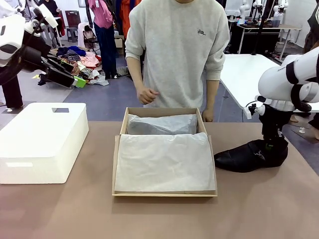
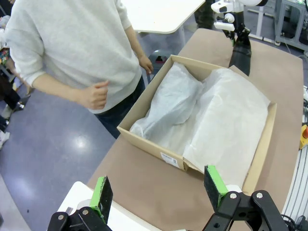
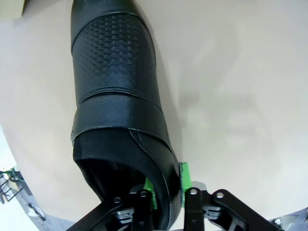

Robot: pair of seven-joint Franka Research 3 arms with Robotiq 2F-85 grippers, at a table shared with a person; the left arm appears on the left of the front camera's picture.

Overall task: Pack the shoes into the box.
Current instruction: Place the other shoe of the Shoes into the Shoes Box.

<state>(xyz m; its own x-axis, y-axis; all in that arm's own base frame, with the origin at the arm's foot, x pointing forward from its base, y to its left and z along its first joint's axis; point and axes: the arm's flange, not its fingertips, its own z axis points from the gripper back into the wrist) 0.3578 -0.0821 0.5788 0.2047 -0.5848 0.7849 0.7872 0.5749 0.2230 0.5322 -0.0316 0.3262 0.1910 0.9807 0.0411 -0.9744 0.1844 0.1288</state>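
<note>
a tan table top is shown in a workroom with a grey-blue floor; a heap of coloured clothes lies on the floor at far left, and a white table stands at far right. a large white plastic bin is set on the table's left part. a shallow brown cardboard box is placed open at the middle, lined with crumpled white tissue paper that is heaped higher at the far end. a person in a grey sweatshirt is seen behind the box, one hand loosely curled above its far edge.

a black leather shoe lies on the table just right of the box, outside it, its toe pointed at the box wall; contact with the wall cannot be judged. in the right wrist view a woven-pattern upper and a smooth band across the instep are shown. the right gripper is closed on the rim at the shoe's heel, one finger inside and one outside. the left gripper is held high over the table's left side, its jaws spread wide with nothing between them.
</note>
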